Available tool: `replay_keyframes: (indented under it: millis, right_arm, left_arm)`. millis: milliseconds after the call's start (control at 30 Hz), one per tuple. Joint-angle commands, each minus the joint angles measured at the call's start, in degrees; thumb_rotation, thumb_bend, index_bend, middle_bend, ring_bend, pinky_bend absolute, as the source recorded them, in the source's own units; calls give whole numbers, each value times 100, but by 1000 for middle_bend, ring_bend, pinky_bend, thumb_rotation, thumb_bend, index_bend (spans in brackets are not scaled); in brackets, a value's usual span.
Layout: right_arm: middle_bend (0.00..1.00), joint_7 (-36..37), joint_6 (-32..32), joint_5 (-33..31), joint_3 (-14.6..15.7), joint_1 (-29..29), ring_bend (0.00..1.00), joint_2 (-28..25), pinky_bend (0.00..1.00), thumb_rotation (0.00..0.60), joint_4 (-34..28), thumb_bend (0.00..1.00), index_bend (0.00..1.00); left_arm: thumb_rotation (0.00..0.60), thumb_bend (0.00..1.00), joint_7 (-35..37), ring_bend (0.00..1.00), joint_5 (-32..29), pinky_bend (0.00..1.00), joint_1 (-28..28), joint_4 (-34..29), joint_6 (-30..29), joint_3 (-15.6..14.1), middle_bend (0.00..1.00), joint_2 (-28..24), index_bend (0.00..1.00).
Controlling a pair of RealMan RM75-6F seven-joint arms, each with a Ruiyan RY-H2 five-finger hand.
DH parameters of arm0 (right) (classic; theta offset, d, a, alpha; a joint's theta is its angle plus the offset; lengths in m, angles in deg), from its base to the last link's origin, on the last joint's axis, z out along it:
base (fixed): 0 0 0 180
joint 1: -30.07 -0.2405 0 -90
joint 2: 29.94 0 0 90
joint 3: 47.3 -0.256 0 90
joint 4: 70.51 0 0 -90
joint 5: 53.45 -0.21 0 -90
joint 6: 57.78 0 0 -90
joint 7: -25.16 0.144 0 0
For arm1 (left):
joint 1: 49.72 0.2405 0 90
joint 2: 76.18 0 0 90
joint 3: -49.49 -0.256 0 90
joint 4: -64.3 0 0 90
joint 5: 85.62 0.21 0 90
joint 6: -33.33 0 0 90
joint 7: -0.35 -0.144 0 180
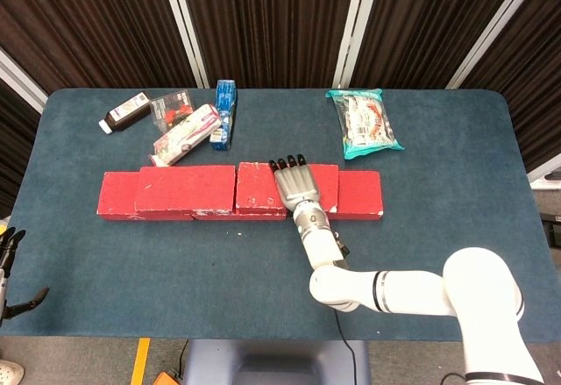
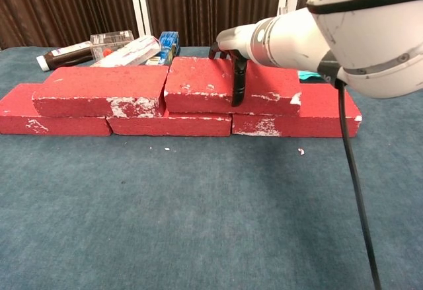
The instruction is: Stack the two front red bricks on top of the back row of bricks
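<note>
While your head view looked straight down on the wall, only your chest view showed that three bricks formed the back row (image 2: pixel 168 124) on the table (image 2: pixel 198 217) and two red bricks lay stacked on top of it; the left top brick (image 2: pixel 102 90) sat over the row's left half, and the right top brick (image 2: pixel 228 93) sat just beside it, their ends almost touching. Your right hand (image 1: pixel 299 187) lay flat on the right top brick, fingers stretched over its far edge; the chest view alone showed the thumb (image 2: pixel 238 85) hooked down its front face, so the hand clasped that brick. Your left hand (image 1: pixel 10 262) hung well left of the row, off the table's edge, fingers spread and holding nothing. Behind the row lay a dark bottle (image 1: pixel 125 111), some boxes (image 1: pixel 187 131) and a blue box (image 1: pixel 224 111); a teal snack pack (image 1: pixel 365 122) lay behind the row's right end.
</note>
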Motion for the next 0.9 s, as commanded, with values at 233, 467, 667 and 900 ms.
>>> replay_keyframes:
  millis: [233,467,667,900]
  right_arm:
    - [268,5,-39,-54,25,-70,158,69,0,600,21,486,311]
    - [268,30,-79,-75,19,-111,157,122,0,600,52,487,311]
    - [268,22,-85,-107,25,-135,157,165,0,600,107,486,307]
    - [246,45,-85,-104,11,-137,128,166,0,600,120,486,287]
  left_arm:
    - [600,198,36,0,-30,17,-11,-3,40,9,0,-24,0]
    - [600,199,82,0,-44,17,-9,-9,55,11,0,-49,0]
    - [600,198,115,0,-53,17,-3,0,52,16,0,-64,0]
    - [600,198,102,0,-74,17,-10,3,76,17,0,-60,0]
